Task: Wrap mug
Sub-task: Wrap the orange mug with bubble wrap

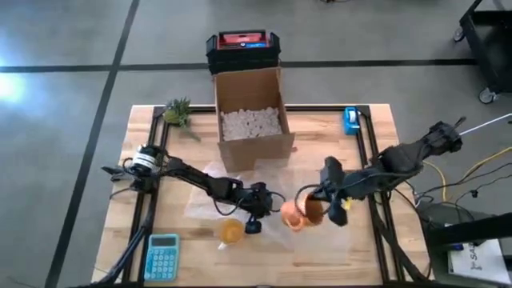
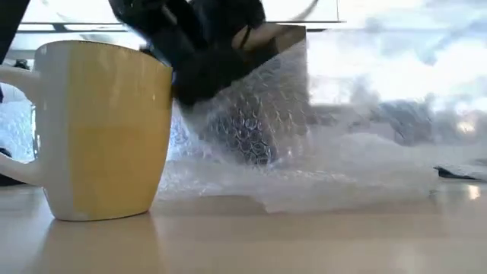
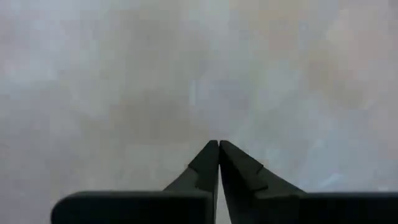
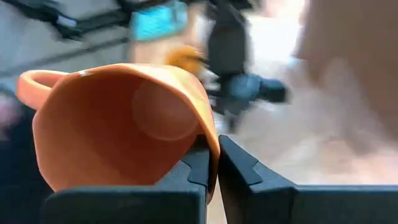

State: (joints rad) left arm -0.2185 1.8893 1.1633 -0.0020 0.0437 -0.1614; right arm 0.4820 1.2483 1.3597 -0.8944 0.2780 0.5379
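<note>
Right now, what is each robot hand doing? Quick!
Left gripper: closed, pinching the bubble wrap.
Right gripper: closed on the rim of the orange mug, holding it.

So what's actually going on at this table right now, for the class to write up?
The right gripper holds an orange mug by its rim, jaws shut on the wall, tipped on its side above the bubble wrap. The left gripper is down at the wrap, jaws shut, apparently pinching the sheet. A yellow mug stands upright nearby. A cardboard box of packing peanuts sits behind. No mug is wrapped yet.
</note>
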